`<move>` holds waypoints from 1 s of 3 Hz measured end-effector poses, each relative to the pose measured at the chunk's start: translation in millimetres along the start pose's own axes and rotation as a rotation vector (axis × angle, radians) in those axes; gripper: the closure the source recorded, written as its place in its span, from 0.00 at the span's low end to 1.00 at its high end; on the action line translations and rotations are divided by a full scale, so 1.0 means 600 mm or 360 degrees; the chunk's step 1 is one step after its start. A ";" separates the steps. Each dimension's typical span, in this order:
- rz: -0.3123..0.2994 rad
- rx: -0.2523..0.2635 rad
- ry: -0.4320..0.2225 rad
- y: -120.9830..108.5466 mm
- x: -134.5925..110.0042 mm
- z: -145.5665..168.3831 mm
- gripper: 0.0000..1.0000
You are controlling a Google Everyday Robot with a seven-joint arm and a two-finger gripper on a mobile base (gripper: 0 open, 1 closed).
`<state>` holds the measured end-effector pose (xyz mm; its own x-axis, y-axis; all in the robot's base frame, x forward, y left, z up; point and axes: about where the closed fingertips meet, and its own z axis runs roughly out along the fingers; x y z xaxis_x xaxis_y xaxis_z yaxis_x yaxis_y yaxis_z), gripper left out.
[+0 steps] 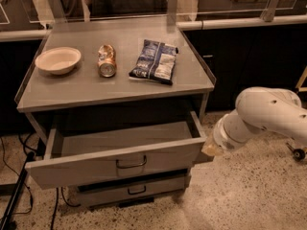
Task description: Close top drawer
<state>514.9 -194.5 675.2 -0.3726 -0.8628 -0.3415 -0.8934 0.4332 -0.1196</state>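
Observation:
The top drawer (120, 164) is a wide, shallow grey metal drawer. It stands pulled out from under the cabinet top, empty inside, with a dark loop handle (131, 163) at the centre of its front. My white arm reaches in from the right. The gripper (207, 152) is at the drawer's right front corner, close against the end of the front panel. Its fingers show below the wrist, against the drawer corner.
On the cabinet top (86, 87) lie a cream bowl (58, 60), a crushed can (107, 60) and a blue chip bag (154, 61). A lower drawer (129, 190) sits below. Cables (14, 200) hang at the left. A counter with a rail runs behind.

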 end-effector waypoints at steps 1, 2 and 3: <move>-0.0056 0.0088 -0.0019 -0.039 -0.047 0.009 1.00; -0.0046 0.0079 -0.0017 -0.038 -0.045 0.012 1.00; -0.0026 0.0062 -0.0012 -0.035 -0.041 0.017 1.00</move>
<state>545.2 -179.9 676.8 -0.3564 -0.8679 -0.3461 -0.8887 0.4292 -0.1613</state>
